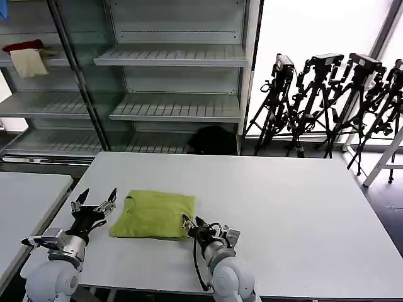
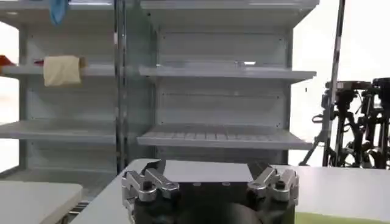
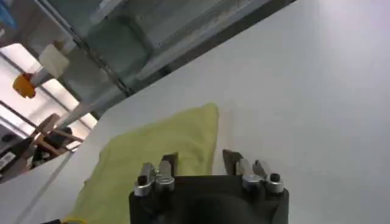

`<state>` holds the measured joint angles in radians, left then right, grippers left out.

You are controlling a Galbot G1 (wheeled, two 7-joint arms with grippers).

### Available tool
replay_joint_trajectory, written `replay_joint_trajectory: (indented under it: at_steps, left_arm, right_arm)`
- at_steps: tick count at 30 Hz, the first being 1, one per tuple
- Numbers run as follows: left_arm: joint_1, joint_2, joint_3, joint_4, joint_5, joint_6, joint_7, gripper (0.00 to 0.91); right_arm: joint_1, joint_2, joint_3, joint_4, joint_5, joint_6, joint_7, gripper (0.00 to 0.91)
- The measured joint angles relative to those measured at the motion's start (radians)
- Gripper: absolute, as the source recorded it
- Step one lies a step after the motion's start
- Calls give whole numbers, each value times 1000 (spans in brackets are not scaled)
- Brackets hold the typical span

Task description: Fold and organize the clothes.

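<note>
**A:** So where was the shirt at that point?

**B:** The lime-green T-shirt [image 1: 154,215] was already folded into a chunky rectangle, lying flat on the white desk [image 1: 283,214] about midway between the front and back edges, left of centre. Ribbed neck was peeking out at its left end. Nothing was holding it.

**A:** And the arms?

**B:** One on each side of it. The left gripper [image 1: 96,202] sat just beside the shirt's left end, jaws spread wide open with the tips pointing up and away, not touching the fabric as far as I could tell. From the left wrist cam the left gripper [image 2: 210,182] had a big gap with nothing in it, and a sliver of green showed at the corner.

**A:** Right one?

**B:** The right gripper [image 1: 192,223] was right at the shirt's near right corner, jaws open too, a narrower gap. Right wrist cam had the right gripper [image 3: 201,167] with one fingertip over the edge of the T-shirt [image 3: 158,152] and the other over bare desk [image 3: 317,97]. Couldn't tell whether it actually touched the cloth.

**A:** Anything else around?

**B:** Metal shelving [image 1: 170,82] behind the desk with a red cloth [image 1: 22,45] and a cream cloth [image 1: 29,63] on an upper left shelf, plus a bunch of camera tripods [image 1: 327,100] far right.
</note>
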<state>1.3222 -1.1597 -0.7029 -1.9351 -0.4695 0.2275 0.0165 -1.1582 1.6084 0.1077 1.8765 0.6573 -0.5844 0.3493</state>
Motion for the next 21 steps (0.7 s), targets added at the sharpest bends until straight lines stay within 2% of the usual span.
replay_joint_trajectory:
  at_steps: [12, 21]
  left_arm:
    - [20, -5, -19, -20, -6, -2, -7, 907]
    - [30, -15, -17, -31, -6, -4, -9, 907]
  right_arm:
    - [12, 1, -7, -28, -8, -1, 7, 0]
    - [0, 1, 20, 9, 12, -6, 14, 0]
